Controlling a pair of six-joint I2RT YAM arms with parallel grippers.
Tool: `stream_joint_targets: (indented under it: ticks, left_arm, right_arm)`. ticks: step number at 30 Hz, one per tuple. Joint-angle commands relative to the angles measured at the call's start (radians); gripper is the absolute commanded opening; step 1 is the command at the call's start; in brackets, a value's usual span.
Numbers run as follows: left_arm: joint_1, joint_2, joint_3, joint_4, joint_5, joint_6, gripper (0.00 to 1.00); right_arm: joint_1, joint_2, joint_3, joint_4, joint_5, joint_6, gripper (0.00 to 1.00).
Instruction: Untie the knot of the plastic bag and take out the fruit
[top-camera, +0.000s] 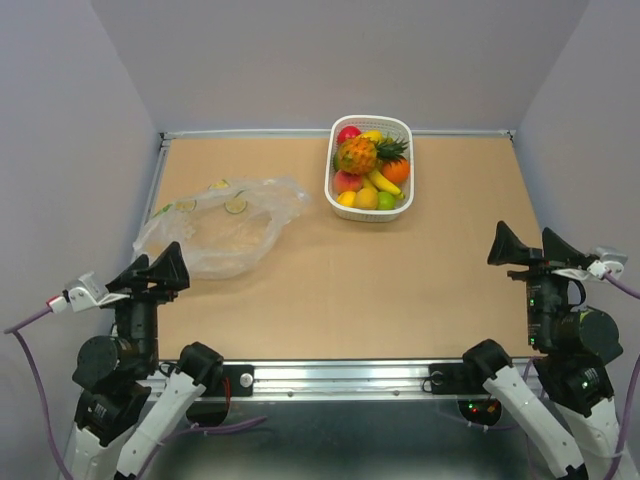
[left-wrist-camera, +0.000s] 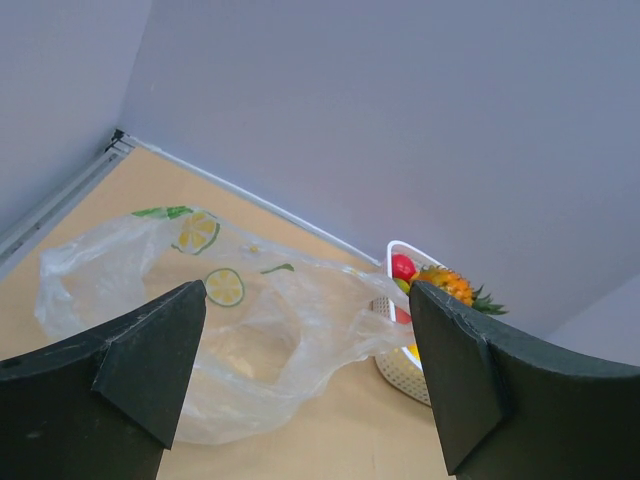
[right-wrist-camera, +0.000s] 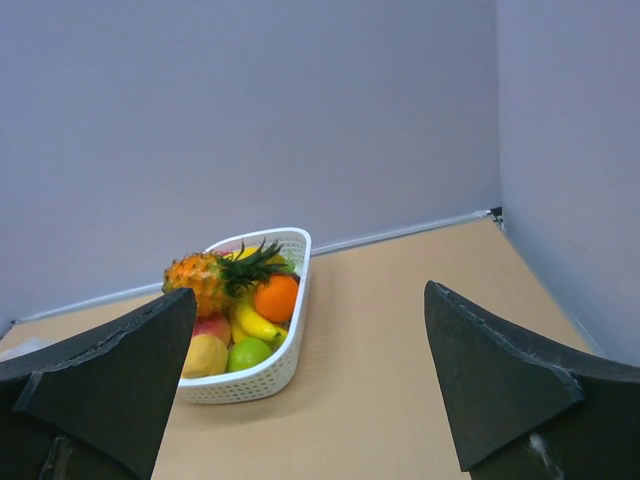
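The plastic bag (top-camera: 222, 226) lies slack and flattened on the table's left side, with citrus-slice prints along its far edge. In the left wrist view the plastic bag (left-wrist-camera: 262, 335) gapes open toward me, and I see no knot and nothing inside it. The fruit sits in a white basket (top-camera: 404, 129) at the back centre: a pineapple (top-camera: 357, 154), an orange (top-camera: 395, 170) and others. My left gripper (top-camera: 160, 254) hovers open just near of the bag, holding nothing. My right gripper (top-camera: 525, 236) is open at the right side, well away from everything.
The white basket (right-wrist-camera: 252, 378) also holds bananas (right-wrist-camera: 255, 324) and a red apple (top-camera: 348, 133). Grey walls close in the table on three sides, and a metal rail (top-camera: 340, 376) runs along the near edge between the arm bases.
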Motion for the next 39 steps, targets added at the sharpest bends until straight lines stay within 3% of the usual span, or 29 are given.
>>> stream_joint_targets:
  ticks: [1, 7, 18, 22, 29, 31, 39]
  left_arm:
    - [0.003, -0.11, -0.064, 0.081, 0.016, 0.027, 0.94]
    - [0.003, -0.27, -0.126, 0.101, -0.03, 0.039, 0.94]
    - [0.036, -0.269, -0.15, 0.104, -0.082, 0.052, 0.94]
    - [0.087, -0.269, -0.156, 0.124, -0.051, 0.068, 0.94]
    - [0.298, -0.269, -0.182, 0.187, 0.085, 0.101, 0.94]
    - [0.311, -0.269, -0.187, 0.207, 0.134, 0.105, 0.94]
    - [0.313, -0.269, -0.192, 0.202, 0.102, 0.104, 0.94]
  right_arm:
    - [-0.004, -0.09, -0.053, -0.002, 0.047, -0.041, 1.0]
    - [-0.004, -0.191, -0.119, -0.034, 0.082, -0.038, 1.0]
    - [-0.004, -0.193, -0.191, -0.048, -0.005, -0.027, 1.0]
    - [-0.004, -0.193, -0.194, -0.048, -0.002, -0.01, 1.0]
    - [-0.004, -0.193, -0.196, -0.05, 0.007, -0.009, 1.0]
    - [-0.004, -0.193, -0.197, -0.05, 0.01, -0.01, 1.0]
    - [-0.003, -0.194, -0.199, -0.048, 0.009, -0.012, 1.0]
